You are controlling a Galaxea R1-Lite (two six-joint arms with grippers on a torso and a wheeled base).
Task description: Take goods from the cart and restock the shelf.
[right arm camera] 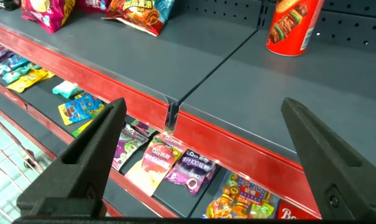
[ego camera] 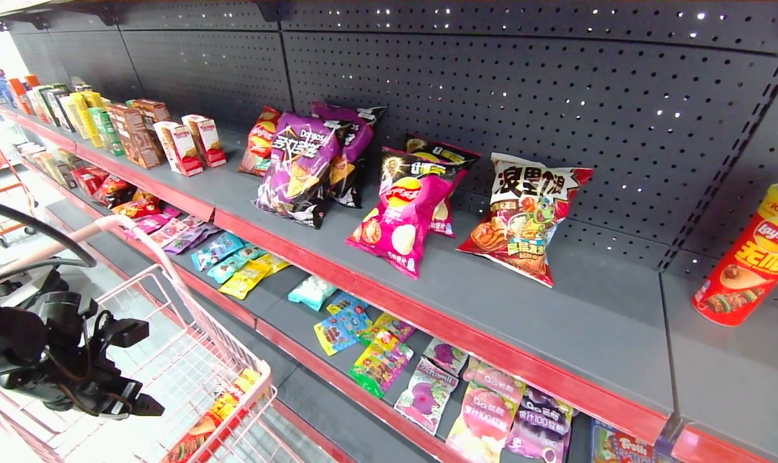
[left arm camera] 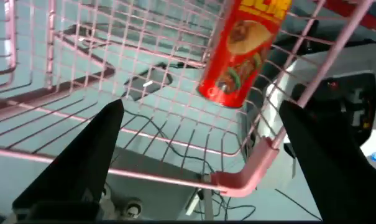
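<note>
A red tube (left arm camera: 240, 56) of crisps is lying in the pink wire cart (left arm camera: 237, 180), resting against the mesh close to one corner. Its label is showing a picture of food under large yellow lettering that is running off the edge, so it cannot be read whole. In the head view the red tube (ego camera: 215, 411) is lying lengthwise along the near end of the cart (ego camera: 189, 360) that is running away from the shelf (ego camera: 556, 321). The left gripper (left arm camera: 200, 168) is hanging over the cart's basket, apart from the tube, its jaws standing spread with nothing between them. The right gripper (right arm camera: 200, 162) is hovering before the shelf's red front edge, its jaws likewise standing wide and holding nothing. On the grey upper board a second tube (ego camera: 746, 257), red with a yellow top, is standing upright at the right, well apart from the crisp bags. Among these, a red-and-white bag (ego camera: 524, 215), a pink bag (ego camera: 398, 215) and a purple bag (ego camera: 296, 170) are leaning back toward the pegboard, each carrying bold printed characters. Sweet packets (ego camera: 376, 360) are lying flat on the board below.
</note>
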